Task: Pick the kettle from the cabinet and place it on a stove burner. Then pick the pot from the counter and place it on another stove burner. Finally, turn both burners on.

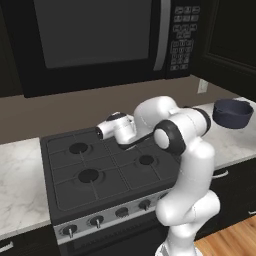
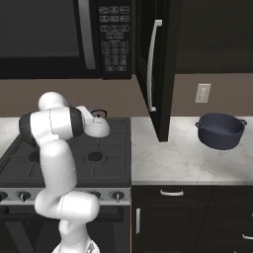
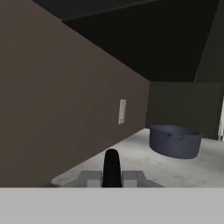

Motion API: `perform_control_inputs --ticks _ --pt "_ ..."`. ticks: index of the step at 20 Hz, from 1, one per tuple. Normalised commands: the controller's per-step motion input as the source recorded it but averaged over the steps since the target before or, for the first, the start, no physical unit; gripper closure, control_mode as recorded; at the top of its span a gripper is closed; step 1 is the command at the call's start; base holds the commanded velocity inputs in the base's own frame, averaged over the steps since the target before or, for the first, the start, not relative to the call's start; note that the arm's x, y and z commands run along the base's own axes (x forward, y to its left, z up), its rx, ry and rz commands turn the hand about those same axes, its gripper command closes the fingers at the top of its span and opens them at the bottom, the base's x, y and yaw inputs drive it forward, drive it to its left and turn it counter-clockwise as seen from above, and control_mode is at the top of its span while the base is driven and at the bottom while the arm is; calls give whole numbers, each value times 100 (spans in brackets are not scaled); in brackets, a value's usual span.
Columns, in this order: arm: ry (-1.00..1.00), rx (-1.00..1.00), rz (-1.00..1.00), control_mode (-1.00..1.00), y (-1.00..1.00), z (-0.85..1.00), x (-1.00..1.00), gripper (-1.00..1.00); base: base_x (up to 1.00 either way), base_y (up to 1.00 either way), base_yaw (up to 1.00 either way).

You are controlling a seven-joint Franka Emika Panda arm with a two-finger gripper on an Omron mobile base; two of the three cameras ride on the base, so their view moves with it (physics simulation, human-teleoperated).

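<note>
The kettle's black arched handle [image 1: 116, 116] [image 2: 99, 113] pokes out at my wrist over the rear right of the black cooktop [image 1: 65, 195]. My gripper [image 2: 96, 116] [image 3: 111, 173] points right along the wall, jaws shut around a dark upright bar that looks like that handle. The arm hides part of the kettle's body, so I cannot tell whether it touches the grate. Three burners show: rear left [image 1: 78, 147], front left [image 1: 88, 175] and front right [image 1: 146, 160] [image 2: 95, 156]. The dark blue-grey pot [image 1: 232, 114] [image 2: 221, 131] [image 3: 175, 141] stands on the marbled counter [image 2: 183, 160] to the right. The cabinet door [image 2: 160, 74] is swung open.
A black microwave [image 1: 90, 40] hangs above the stove. The open door juts over the counter between stove and pot. A wall outlet [image 2: 203, 92] [image 3: 122, 111] sits behind the pot. Silver knobs [image 1: 96, 220] line the stove front. More counter [image 1: 20, 175] lies left of the stove.
</note>
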Motion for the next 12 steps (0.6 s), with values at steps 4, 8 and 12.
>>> perform_control_inputs --ticks 4,8,12 --pt "-3 0 -3 -100 0 -26 15 100 0 0 0" --pt "-2 0 -3 -100 0 -24 16 100 0 0 0" --pt "-3 0 -3 -100 0 -20 18 100 0 0 0"
